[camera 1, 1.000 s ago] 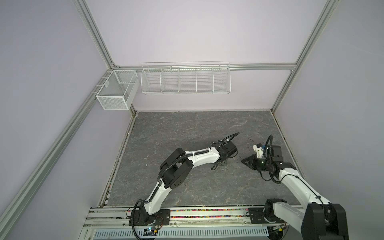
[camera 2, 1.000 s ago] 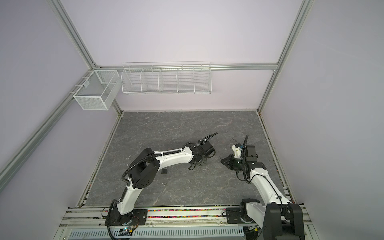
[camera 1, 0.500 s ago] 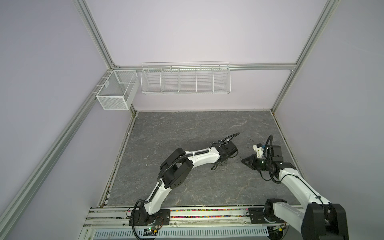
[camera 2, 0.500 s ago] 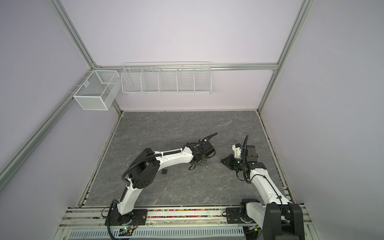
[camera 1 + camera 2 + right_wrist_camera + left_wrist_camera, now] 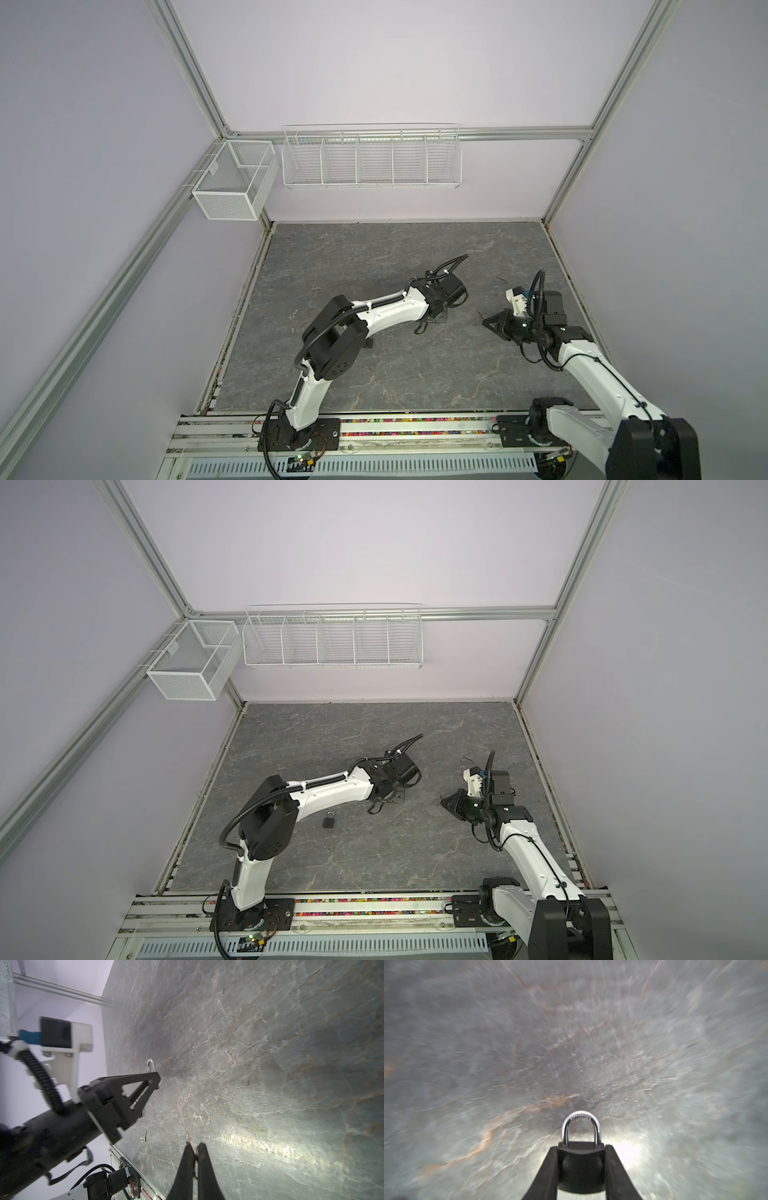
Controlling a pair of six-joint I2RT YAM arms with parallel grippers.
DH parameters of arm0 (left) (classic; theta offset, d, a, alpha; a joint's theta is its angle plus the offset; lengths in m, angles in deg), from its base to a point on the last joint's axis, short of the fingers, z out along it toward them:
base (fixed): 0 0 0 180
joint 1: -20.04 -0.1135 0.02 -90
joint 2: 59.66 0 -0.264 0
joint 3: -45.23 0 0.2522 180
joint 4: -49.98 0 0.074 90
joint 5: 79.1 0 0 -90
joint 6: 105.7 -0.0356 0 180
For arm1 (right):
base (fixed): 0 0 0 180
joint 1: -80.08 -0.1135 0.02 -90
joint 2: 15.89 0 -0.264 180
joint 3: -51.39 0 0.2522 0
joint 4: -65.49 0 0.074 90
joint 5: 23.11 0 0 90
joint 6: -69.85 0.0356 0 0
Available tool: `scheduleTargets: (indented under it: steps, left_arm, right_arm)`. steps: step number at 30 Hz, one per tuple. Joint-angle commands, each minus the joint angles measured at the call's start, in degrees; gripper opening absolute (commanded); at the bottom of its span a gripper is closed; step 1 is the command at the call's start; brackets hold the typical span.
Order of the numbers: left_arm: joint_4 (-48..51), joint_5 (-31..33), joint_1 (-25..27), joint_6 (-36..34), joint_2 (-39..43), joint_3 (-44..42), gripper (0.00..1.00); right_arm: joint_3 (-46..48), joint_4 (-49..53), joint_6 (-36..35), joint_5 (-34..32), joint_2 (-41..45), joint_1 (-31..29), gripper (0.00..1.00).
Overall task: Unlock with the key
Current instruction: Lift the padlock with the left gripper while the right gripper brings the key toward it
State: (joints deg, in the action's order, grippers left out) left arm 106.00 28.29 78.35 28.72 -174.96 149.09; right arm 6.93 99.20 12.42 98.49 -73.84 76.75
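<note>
Left wrist view gives you the grip plainly: the left gripper (image 5: 581,1147) is clamped on the padlock (image 5: 581,1167), a finger on each side of the black body. The shackle (image 5: 580,1115) stands out past the tips, and the table (image 5: 529,1043) beyond is smeared with blur. In the right wrist view the right gripper (image 5: 195,1145) is pinched tight on the key (image 5: 182,1118). You get only a thin, blurred blade past the tips, with its head buried between the fingers. That view also catches the held shackle (image 5: 150,1064) peeking over a finger of the left gripper, body hidden. In both top views the left wrist covers the padlock and the key is too small to read. The two grippers (image 5: 439,321) (image 5: 486,322) face each other, apart. A second padlock (image 5: 329,820) lies clear on the table beside the left arm in a top view. Where the elbow (image 5: 332,340) overlaps that spot, it is all but hidden. A loose key (image 5: 328,846) lies near it, also seen from the right wrist (image 5: 143,1137). On the back rail hang a wire rack (image 5: 372,183) split into five bays and, on the left rail near the corner, a mesh basket (image 5: 226,203) split in two.
</note>
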Motion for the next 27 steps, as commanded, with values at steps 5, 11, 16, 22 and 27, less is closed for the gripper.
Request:
scheduleTargets:
  steps: [5,11,16,22,27]
  left_arm:
    - [-1.75,2.91,-1.34,9.0,11.46,-1.64,0.0]
    - [-3.35,2.5,-1.78,15.69,14.83,-1.97,0.0]
    - [-9.02,1.0,-1.74,17.09,16.73,-4.26,0.0]
    - [-9.74,3.18,-1.62,20.41,17.93,-6.88,0.0]
    - [-10.09,4.64,-1.26,20.84,19.68,-8.87,0.0]
  right_arm:
    - [-0.83,-0.34,6.35,-10.09,4.65,-8.08,0.06]
    - [2.16,-8.75,14.08,-17.61,7.43,-19.81,0.06]
    - [3.84,-16.72,19.8,-25.53,8.28,-28.87,0.06]
    - [3.47,-25.32,24.81,-32.58,5.35,-36.42,0.06]
    - [0.9,-30.58,28.06,-35.06,-1.89,-40.57,0.06]
